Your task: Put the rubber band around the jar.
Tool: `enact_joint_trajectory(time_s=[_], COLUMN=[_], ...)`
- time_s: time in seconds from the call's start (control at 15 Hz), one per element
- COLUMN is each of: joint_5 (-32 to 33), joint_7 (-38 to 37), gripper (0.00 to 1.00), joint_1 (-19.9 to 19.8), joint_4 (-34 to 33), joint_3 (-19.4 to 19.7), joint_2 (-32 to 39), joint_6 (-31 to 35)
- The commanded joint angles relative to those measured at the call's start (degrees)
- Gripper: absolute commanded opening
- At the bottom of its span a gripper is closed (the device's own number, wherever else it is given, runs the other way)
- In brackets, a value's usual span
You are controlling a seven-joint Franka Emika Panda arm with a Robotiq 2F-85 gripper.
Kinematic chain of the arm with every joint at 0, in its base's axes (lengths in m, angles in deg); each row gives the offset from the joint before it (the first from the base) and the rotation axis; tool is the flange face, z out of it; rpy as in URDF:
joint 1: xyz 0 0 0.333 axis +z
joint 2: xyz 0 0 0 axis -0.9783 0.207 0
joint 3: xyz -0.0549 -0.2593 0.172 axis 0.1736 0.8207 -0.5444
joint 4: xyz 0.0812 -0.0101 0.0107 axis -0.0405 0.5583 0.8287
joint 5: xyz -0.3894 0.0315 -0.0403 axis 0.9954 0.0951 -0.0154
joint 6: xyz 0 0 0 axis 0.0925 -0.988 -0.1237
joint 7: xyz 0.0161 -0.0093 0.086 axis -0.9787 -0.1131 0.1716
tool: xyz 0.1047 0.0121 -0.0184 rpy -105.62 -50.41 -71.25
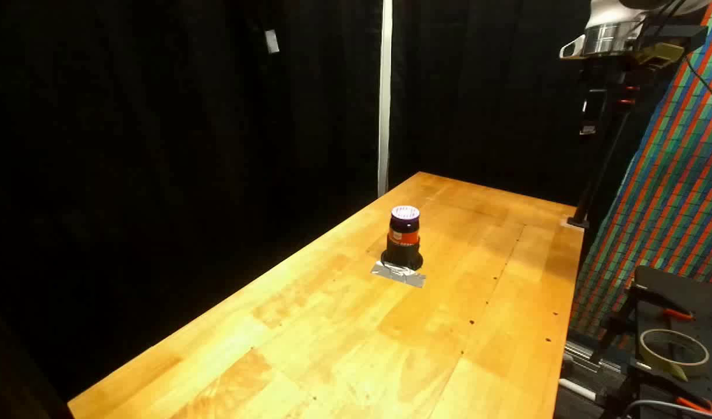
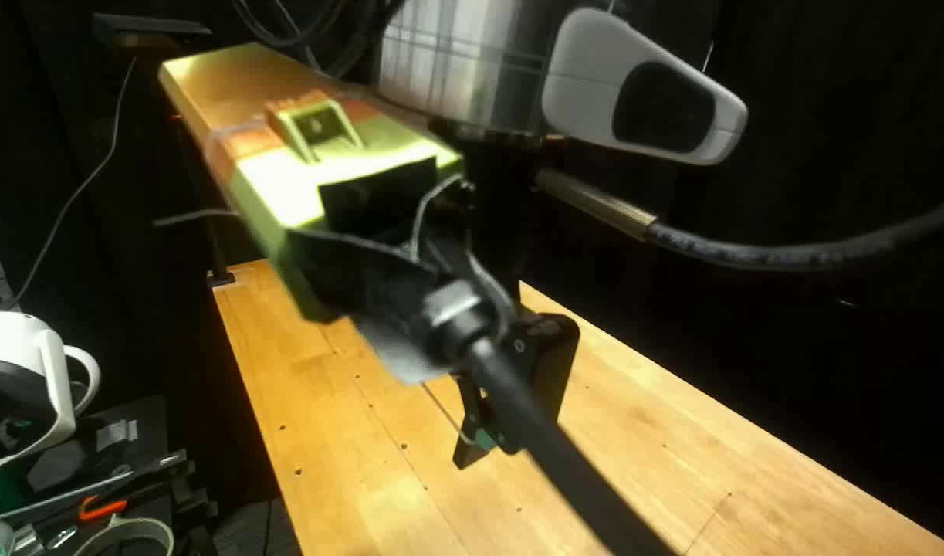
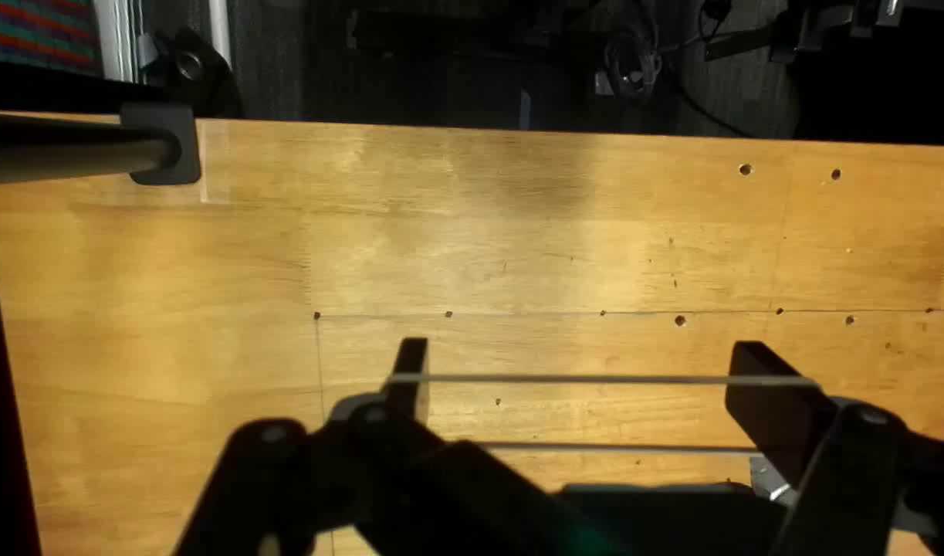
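The jar (image 1: 404, 235) stands upright in a black round base (image 1: 401, 256) on the wooden table. It has a pale patterned top, a purple rim and a red-orange label. The arm hides it in the other exterior picture, and it cannot be made out in the wrist view. My gripper (image 3: 576, 371) is open, with its fingers wide apart. The rubber band (image 3: 580, 379) is stretched around both fingers, its two strands running across the gap. The gripper (image 1: 591, 110) hangs high above the table, apart from the jar, in an exterior view.
Silver tape (image 1: 399, 274) lies on the table (image 1: 332, 349) at the base's edge; a piece shows in the wrist view (image 3: 766, 475). A dark pole (image 3: 70, 148) is fixed at a table corner. A side cart with a tape roll (image 1: 674, 349) stands beside the table.
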Motion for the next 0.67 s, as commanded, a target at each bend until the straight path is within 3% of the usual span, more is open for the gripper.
enact_joint_trajectory(time_s=[0.0,0.27,0.6], joint_5=[-0.44,-0.87,-3.64], joint_7=[0.35,0.63,-1.27], gripper=[1.0,1.0,1.0], joint_1=[-1.59,-1.25,2.62], joint_4=[-0.24,-0.67,-8.14], joint_3=[-1.51,-1.63,-7.37], joint_2=[0.12,0.36,9.92], joint_6=[-0.08,0.52,2.87])
